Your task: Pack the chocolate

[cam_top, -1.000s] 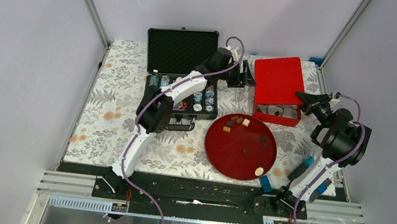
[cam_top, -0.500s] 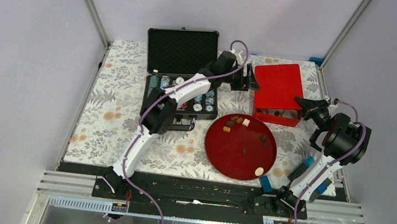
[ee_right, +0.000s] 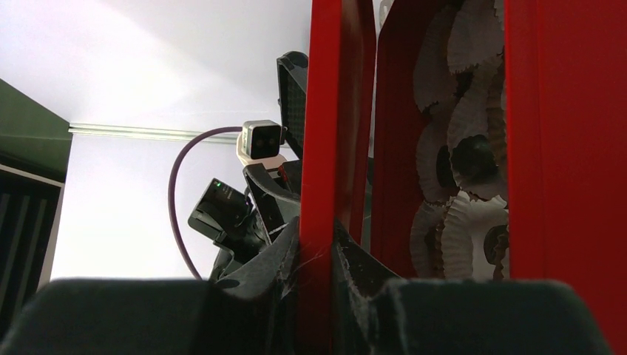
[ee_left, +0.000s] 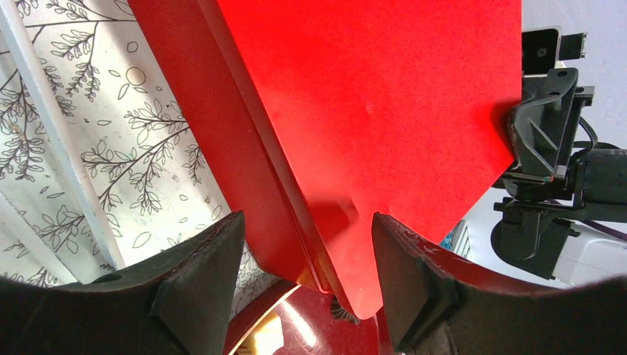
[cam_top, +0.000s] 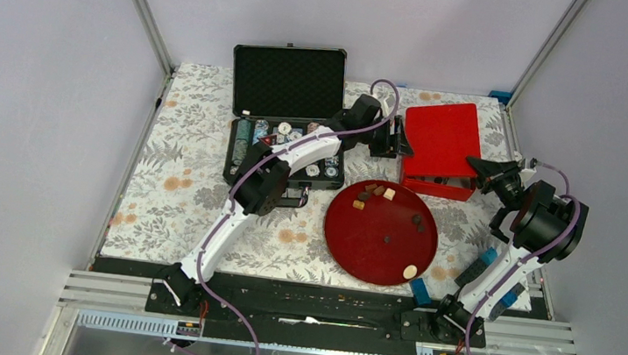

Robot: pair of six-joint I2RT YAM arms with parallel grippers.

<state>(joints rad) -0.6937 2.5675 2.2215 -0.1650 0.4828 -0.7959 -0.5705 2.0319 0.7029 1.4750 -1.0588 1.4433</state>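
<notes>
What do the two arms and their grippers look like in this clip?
Both arms share one build: the left arm and right arm have white tubular links joined by chunky black cylindrical joints, with a purple cable looping along each. The left gripper and right gripper have matte black wedge-shaped fingers. No sleeves or markings are visible.

A robotics laboratory test cell is shown. The worktop (cam_top: 177, 190), covered with a floral cloth, is enclosed by plain pale wall panels (cam_top: 35, 113) held in aluminium posts (cam_top: 143, 10). The left arm (cam_top: 214, 236) and the right arm (cam_top: 493, 280) are bolted to a black base plate (cam_top: 306, 298) on slotted metal rails (cam_top: 105, 288). Purple cables (ee_right: 174, 177) are run along the arms, and a small camera (ee_right: 260, 140) is mounted behind the left pincer (cam_top: 399, 142).
</notes>
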